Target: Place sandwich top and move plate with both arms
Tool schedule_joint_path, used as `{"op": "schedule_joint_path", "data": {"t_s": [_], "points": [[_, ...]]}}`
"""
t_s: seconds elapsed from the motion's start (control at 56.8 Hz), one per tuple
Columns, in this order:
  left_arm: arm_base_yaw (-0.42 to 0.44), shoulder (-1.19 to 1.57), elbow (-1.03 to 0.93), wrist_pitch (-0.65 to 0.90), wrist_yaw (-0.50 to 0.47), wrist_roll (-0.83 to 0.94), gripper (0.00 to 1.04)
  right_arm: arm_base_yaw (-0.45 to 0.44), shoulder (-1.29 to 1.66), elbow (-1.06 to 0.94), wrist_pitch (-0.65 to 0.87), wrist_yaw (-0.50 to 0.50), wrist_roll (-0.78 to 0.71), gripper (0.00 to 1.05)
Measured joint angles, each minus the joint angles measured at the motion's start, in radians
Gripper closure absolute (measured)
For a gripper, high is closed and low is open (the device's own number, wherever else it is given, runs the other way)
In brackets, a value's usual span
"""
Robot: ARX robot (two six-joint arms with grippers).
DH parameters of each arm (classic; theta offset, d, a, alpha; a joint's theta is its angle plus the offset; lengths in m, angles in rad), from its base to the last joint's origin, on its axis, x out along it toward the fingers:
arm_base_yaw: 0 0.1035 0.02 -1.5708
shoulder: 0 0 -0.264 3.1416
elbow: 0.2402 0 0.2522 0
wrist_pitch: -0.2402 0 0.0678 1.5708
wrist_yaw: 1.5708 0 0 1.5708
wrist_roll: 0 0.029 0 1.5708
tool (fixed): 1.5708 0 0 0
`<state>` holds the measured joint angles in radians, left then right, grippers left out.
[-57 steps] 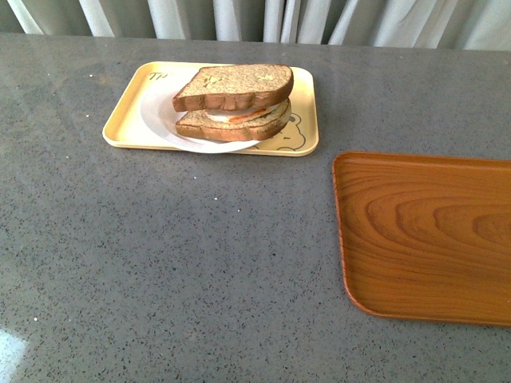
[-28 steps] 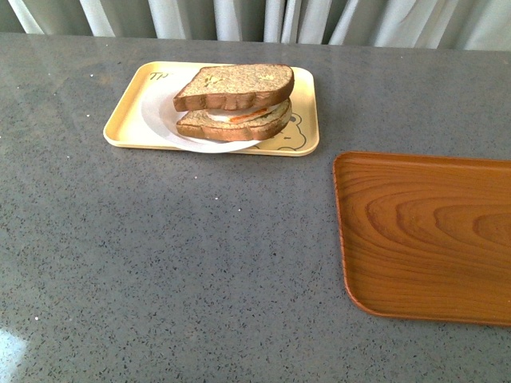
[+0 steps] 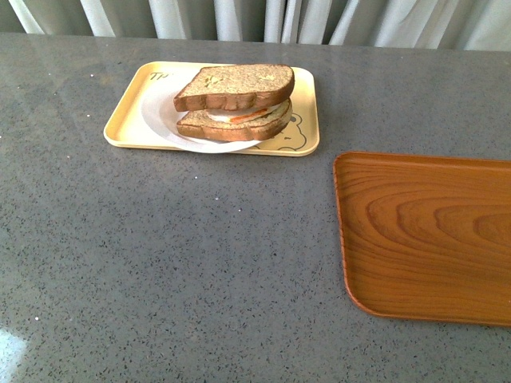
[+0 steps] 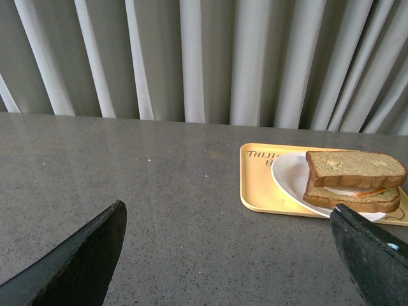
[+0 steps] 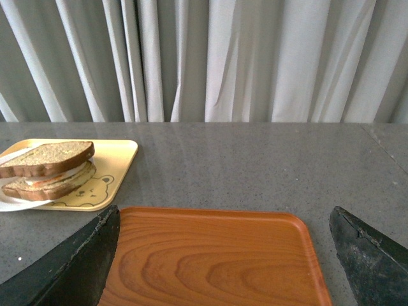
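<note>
The only writing I can find is on the yellow tray (image 4: 258, 185). From my left wrist camera, dark capital letters run along its far rim beside the white plate (image 4: 290, 178): I read "TAIJI", with the rest cut off by the plate, and below it a second line starting with "B". In the front view the same corner of the tray (image 3: 128, 120) shows just a small mark, too blurred for me to read. Nothing else here carries lettering or numbers.

A yellow bear tray (image 3: 132, 120) and wooden tray (image 3: 427, 235) lie apart on grey table (image 3: 176, 263).
</note>
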<state>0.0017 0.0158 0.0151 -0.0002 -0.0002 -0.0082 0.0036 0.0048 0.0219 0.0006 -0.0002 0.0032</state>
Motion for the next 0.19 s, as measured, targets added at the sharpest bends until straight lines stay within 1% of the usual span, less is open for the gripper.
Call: {"op": "schedule_joint_path", "data": {"t_s": [0.194], "points": [[0.0, 0.0, 0.0, 0.0, 0.0, 0.0, 0.09, 0.0, 0.0, 0.0, 0.0, 0.0, 0.0, 0.09]]}}
